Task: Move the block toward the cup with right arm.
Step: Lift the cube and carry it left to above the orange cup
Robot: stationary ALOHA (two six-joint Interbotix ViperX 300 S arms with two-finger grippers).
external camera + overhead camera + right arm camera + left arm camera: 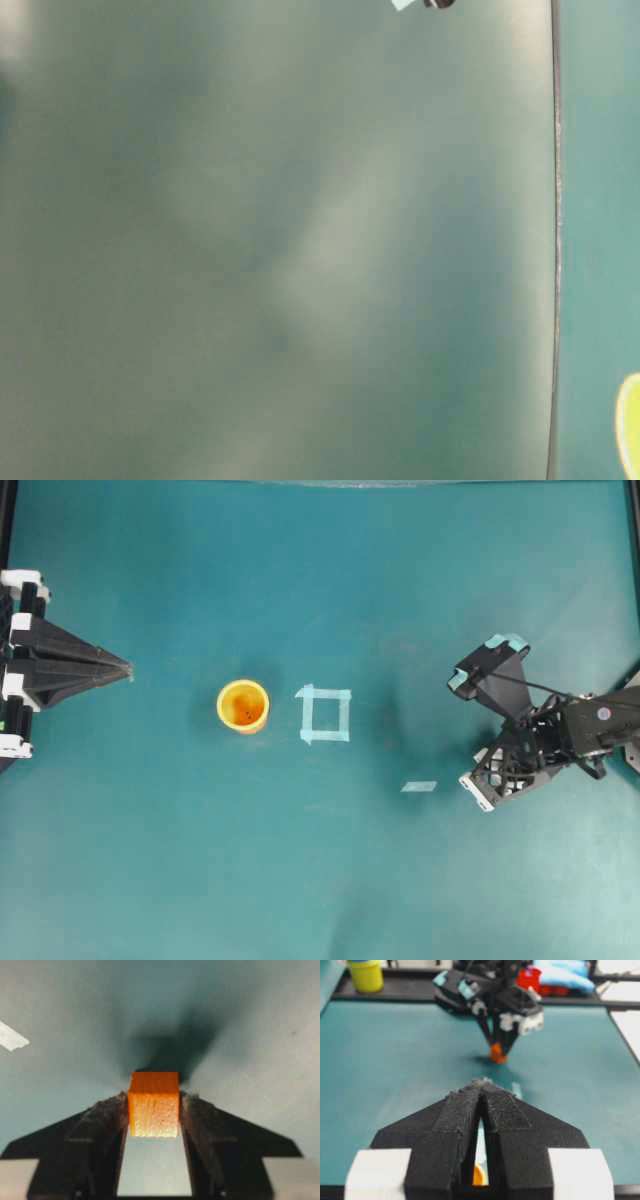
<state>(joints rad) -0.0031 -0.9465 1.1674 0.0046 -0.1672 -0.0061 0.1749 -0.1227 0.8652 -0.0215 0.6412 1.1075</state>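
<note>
Right wrist view is showing the right gripper (154,1110) clamping the block (154,1105) between both fingers, at the table's right side. The cup (243,706) is lying well off to the left overhead, beyond the tape square (325,714); the left gripper (118,667) is sitting closed, empty.

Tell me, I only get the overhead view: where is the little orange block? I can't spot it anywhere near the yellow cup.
Observer: The right arm hides it. The right wrist view shows the block between the fingers of the right pincer, both touching its sides.
Operator: Is it off the table?
Observer: I cannot tell. The left wrist view shows it low, close to the table.
Operator: Anything beyond the table?
Observer: Yes, a yellow tub stands past its far edge.
</note>
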